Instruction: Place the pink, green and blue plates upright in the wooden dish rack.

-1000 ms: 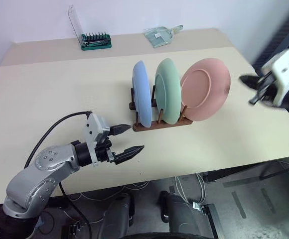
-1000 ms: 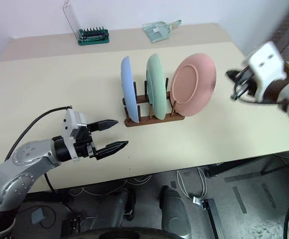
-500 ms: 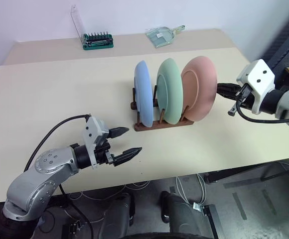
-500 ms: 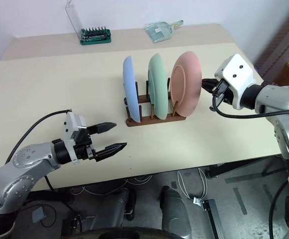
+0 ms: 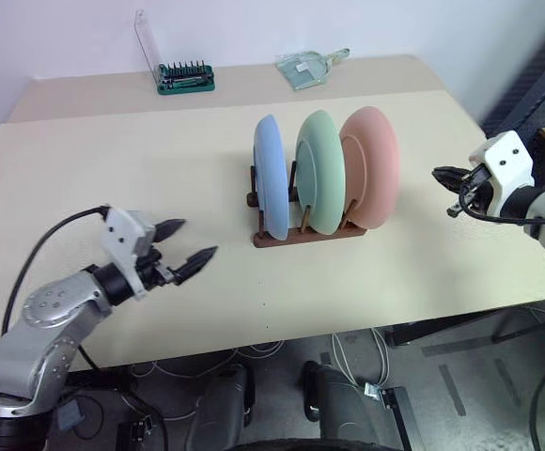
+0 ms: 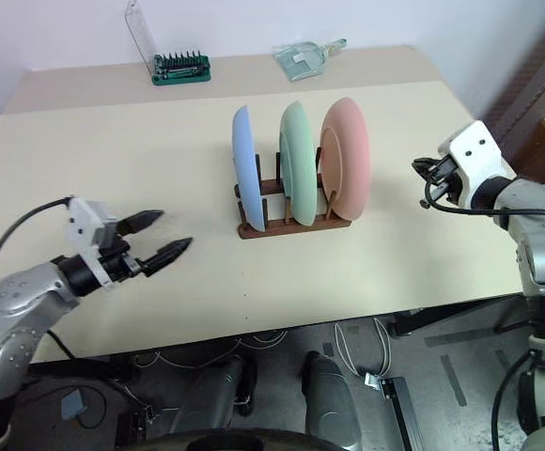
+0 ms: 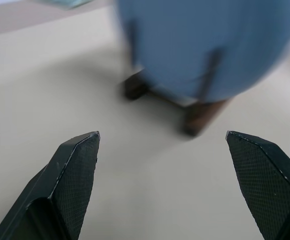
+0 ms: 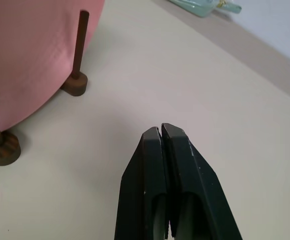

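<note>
The blue plate (image 5: 271,186), the green plate (image 5: 318,181) and the pink plate (image 5: 370,165) stand upright side by side in the dark wooden dish rack (image 5: 303,237) at the table's middle. My left gripper (image 5: 186,242) hovers open and empty over the table, well left of the rack, pointing toward it. In the left wrist view the blue plate (image 7: 205,45) and the rack's rail ends lie ahead between the spread fingers. My right gripper (image 5: 443,176) is shut and empty, a short way right of the pink plate (image 8: 30,55), clear of it.
A green bit holder with a clear lid (image 5: 182,75) and a translucent blue-green dustpan (image 5: 305,66) sit at the table's far edge. The table's near edge (image 5: 282,334) runs just below both arms, with cables and floor beyond.
The pink plate went from leaning out to the right to standing upright in the rack. My shut right gripper pushed against it, then drew back right. My left arm swung left, away from the rack.
</note>
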You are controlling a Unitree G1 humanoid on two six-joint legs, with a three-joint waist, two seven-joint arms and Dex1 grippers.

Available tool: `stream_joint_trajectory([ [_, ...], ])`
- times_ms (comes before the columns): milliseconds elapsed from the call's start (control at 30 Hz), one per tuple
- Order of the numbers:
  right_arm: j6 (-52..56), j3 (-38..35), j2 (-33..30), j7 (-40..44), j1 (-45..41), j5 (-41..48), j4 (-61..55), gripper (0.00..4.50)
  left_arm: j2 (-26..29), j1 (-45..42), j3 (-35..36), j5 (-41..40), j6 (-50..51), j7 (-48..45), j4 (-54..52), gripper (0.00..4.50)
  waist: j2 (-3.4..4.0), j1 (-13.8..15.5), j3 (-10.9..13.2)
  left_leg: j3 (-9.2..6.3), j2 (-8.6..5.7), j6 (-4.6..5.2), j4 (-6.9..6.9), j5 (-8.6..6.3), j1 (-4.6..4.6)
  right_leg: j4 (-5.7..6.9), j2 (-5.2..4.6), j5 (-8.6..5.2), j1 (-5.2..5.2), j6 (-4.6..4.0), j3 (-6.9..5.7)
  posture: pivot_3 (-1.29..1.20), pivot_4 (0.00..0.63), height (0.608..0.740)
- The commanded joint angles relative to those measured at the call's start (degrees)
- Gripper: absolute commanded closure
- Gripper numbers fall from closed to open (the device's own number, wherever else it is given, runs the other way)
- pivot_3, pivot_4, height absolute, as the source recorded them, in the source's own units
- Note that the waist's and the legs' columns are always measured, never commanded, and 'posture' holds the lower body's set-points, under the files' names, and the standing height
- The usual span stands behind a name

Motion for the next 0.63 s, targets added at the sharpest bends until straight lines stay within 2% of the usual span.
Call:
stream_joint_trajectory([
  [33,-5.3,-2.8,2.3,1.7,0.5,1.1,4.3,4.47,0.5,1.6,4.9,3.3,-4.6,0.0,2.8,0.33,0.0,0.0,0.0,0.0,0.0,0.0,0.0,0.0,0.0,0.0,0.0,0.0,0.01,0.0,0.0,0.0,0.15,0.74],
  [133,-8.8,-3.3,4.3,3.2,-0.3,1.5,9.7,4.47,0.2,2.7,5.4,5.5,-6.3,0.5,4.3,0.33,0.0,0.1,0.0,0.01,0.0,0.0,0.04,0.0,0.08,0.01,-0.03,0.01,0.1,0.0,0.0,0.0,0.15,0.74],
  [333,-11.5,-3.1,8.0,2.4,0.8,1.2,13.0,4.47,-2.0,6.2,6.4,6.1,-8.1,0.3,4.7,0.33,0.0,0.1,0.0,0.01,0.01,-0.01,0.0,0.0,0.16,0.03,-0.06,0.01,0.14,0.0,0.01,0.0,0.15,0.74],
  [633,-11.8,-2.7,8.0,2.5,-0.2,0.4,15.9,4.47,-4.4,6.1,4.7,6.2,-7.1,1.5,3.2,0.33,0.01,0.1,0.0,0.01,0.02,-0.01,0.01,-0.01,0.23,0.1,-0.13,0.01,0.16,-0.01,0.03,0.0,0.15,0.74],
])
